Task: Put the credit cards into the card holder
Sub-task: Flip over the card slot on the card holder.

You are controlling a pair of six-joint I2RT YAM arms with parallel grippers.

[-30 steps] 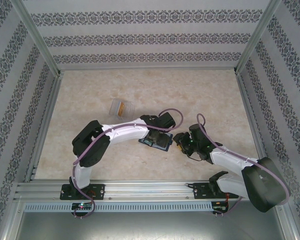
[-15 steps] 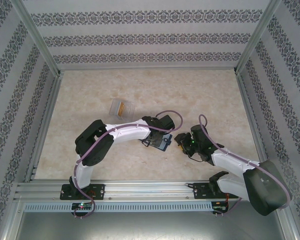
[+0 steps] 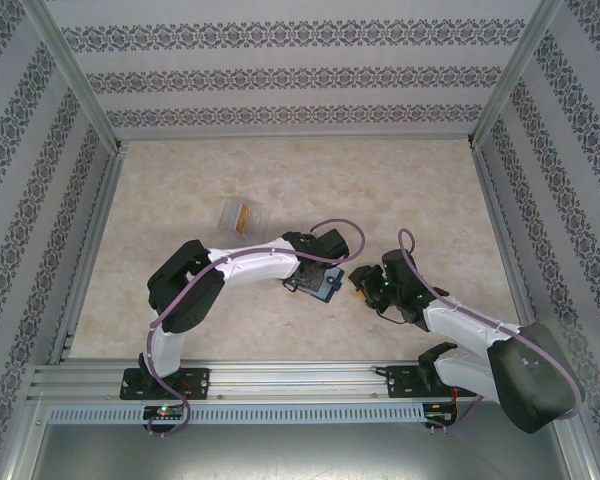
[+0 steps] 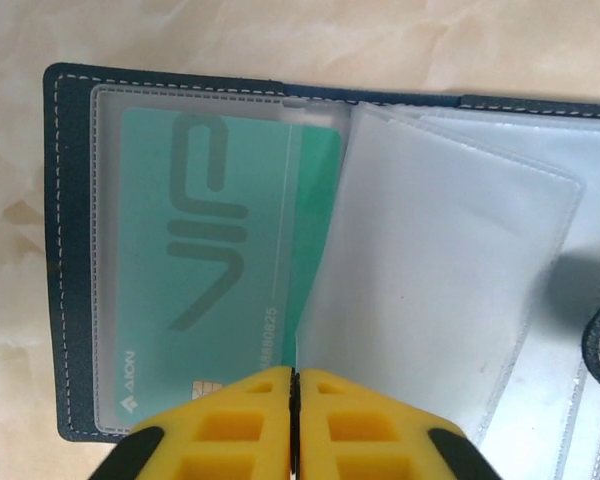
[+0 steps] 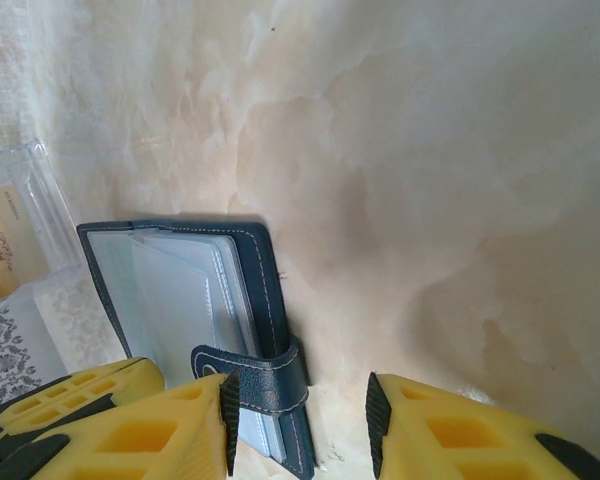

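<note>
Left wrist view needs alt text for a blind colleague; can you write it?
An open dark-blue card holder lies on the marbled table, a green card in its left sleeve and more clear sleeves fanned to the right. The left gripper, shut, sits at its bottom edge.

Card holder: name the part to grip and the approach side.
Probably the clasp tab on the card holder's cover edge, coming with the right claw from the right: the holder lies flat and open on the table, and the tab wraps that edge, facing the open jaws.
</note>
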